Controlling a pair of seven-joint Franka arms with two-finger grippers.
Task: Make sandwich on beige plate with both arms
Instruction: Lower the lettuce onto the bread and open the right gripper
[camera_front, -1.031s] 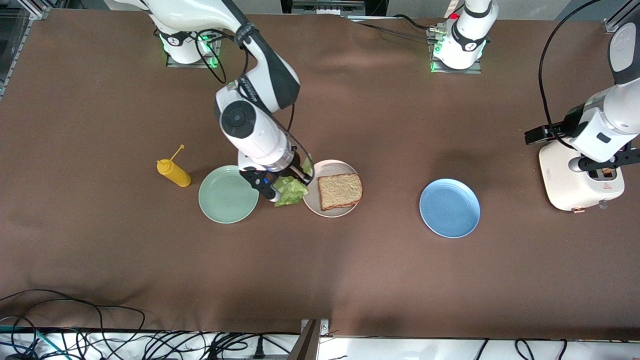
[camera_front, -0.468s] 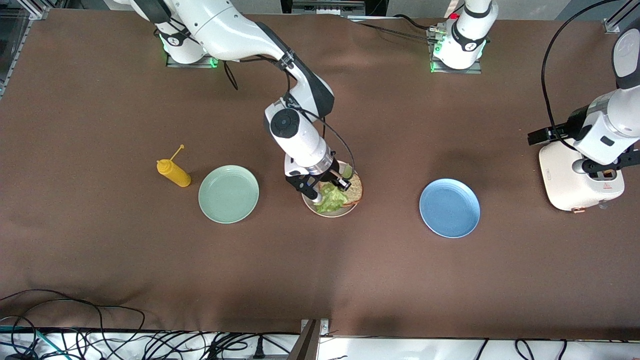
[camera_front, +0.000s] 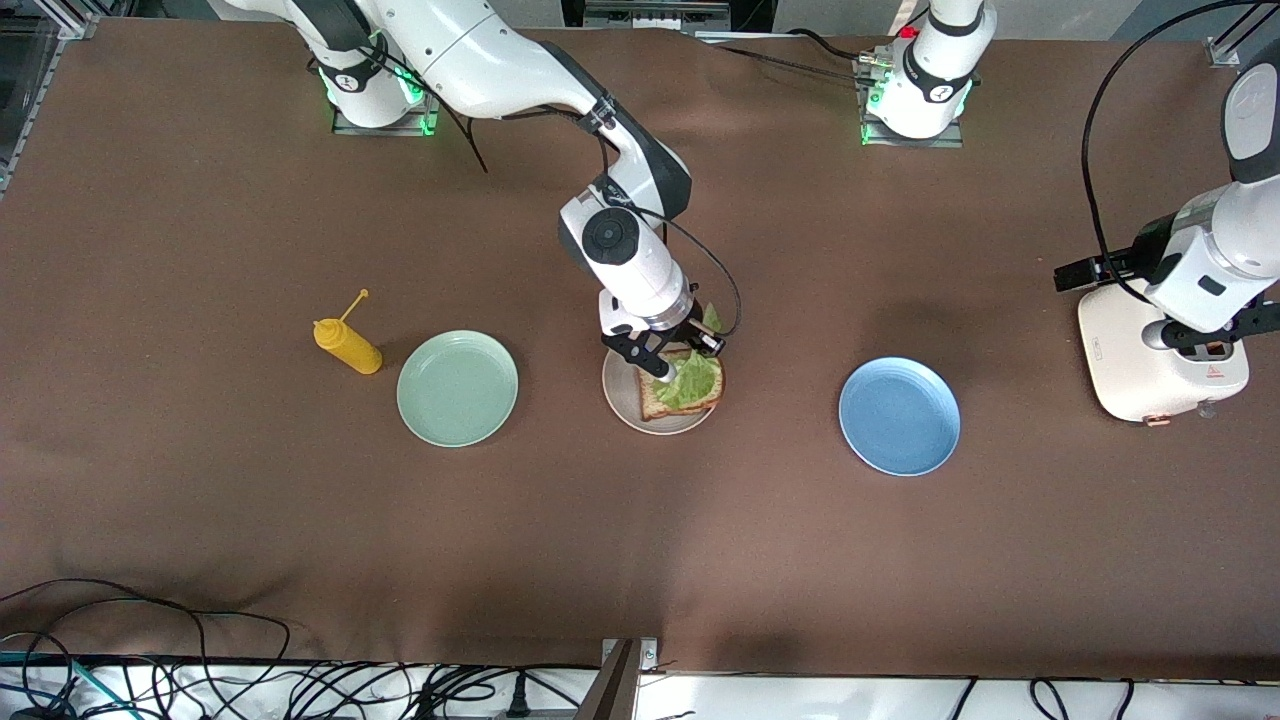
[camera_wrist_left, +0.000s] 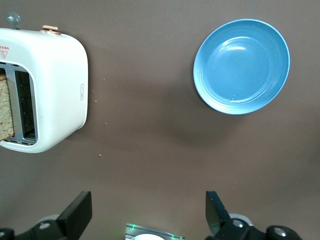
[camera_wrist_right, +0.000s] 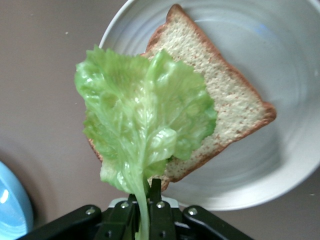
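Since a second ago I have swung my right gripper (camera_front: 676, 372) from beside the mint plate (camera_front: 457, 388) to over the beige plate (camera_front: 625, 402), jaws pinched on the lettuce (camera_wrist_right: 145, 117) stem, leaf draped across the toast (camera_wrist_right: 225, 95) toward its 9 o'clock edge, where releasing now may let it slide off, while my left gripper (camera_wrist_left: 149, 215) waits spread wide above the toaster (camera_wrist_left: 42, 90).

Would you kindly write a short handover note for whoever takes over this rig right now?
Right hand: shut on the lettuce stem, holding the leaf over the toast on the beige plate.
Left hand: open, empty, over the toaster, where a second slice sits in a slot.
Done: bottom toast plated.
To do: release lettuce, fetch second slice, top the sandwich.
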